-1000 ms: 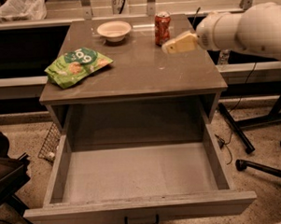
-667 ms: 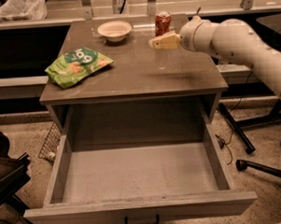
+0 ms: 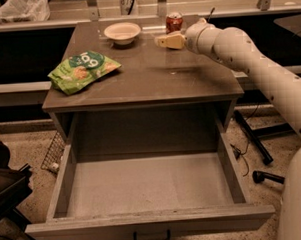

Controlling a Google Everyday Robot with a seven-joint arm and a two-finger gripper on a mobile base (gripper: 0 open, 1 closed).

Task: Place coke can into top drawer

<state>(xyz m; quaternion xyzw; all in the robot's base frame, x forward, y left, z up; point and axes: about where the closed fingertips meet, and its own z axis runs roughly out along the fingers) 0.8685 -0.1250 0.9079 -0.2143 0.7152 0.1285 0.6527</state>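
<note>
Gripper: the gripper [image 3: 167, 40] sits at the end of the white arm [image 3: 248, 57], low over the far part of the cabinet top [image 3: 148, 79], with its tip pointing across the top toward the bowl.
Gripper state: how far open it is cannot be told; nothing appears to be in its hold.
Coke can: the coke can [image 3: 174, 21] stands upright on the cabinet top, just beyond the gripper toward the far edge. Its lower part is hidden behind the gripper, and contact between the two cannot be confirmed.
Bowl: a pale bowl [image 3: 122, 31] stands near the gripper, on the side its tip faces, and is apart from it.
Snack bag: a green snack bag [image 3: 83, 71] lies flat, farther out on the same side and nearer the camera, well apart from the gripper.
Top drawer: the top drawer [image 3: 150, 223] is below the gripper and well forward of it, toward the camera. It is pulled out, and no can lies inside it.
Handle: a small dark handle [image 3: 151, 238] hangs on the front panel, the point farthest from the gripper.
Done so far: the drawer stands open to receive the can, and the gripper is at the can.
Left to do: on this evidence, grasping, lifting, carrying forward over the drawer, lowering and releasing are all outstanding.
Progress judgement: early stage, at the approach to the grasp, with the can not yet off the cabinet top.
</note>
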